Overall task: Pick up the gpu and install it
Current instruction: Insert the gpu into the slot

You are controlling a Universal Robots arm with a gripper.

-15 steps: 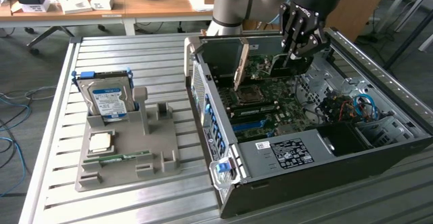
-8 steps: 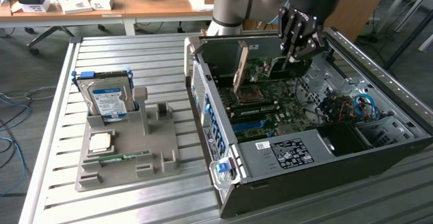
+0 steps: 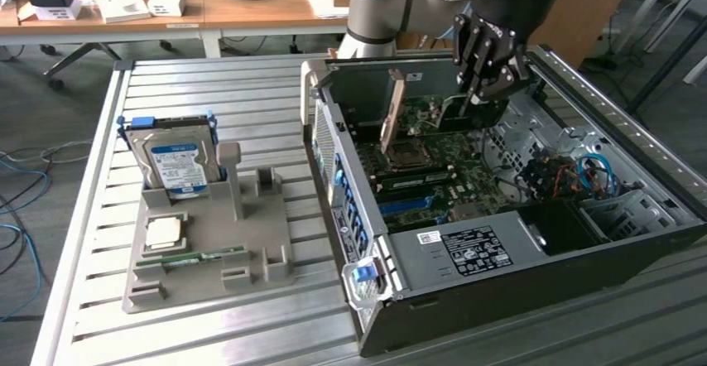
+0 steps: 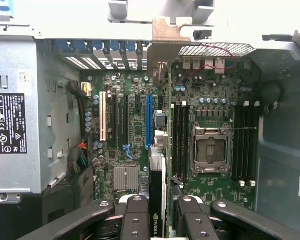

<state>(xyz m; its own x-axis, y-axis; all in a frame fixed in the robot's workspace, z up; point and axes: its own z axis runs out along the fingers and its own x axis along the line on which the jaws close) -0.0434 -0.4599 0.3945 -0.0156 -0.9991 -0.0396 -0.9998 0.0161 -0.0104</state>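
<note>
The arm reaches down from the counter's far edge into one open computer case. Its gripper, partly closed, clamps the one gpu edge-on above the motherboard. One grey holder carries one hard drive.

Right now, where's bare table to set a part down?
Bare slats of the table behind the hard drive, and the near-edge strip before the parts tray. Narrow gap between tray and computer case. Crowded: inside the case around the gripper holding the gpu.
</note>
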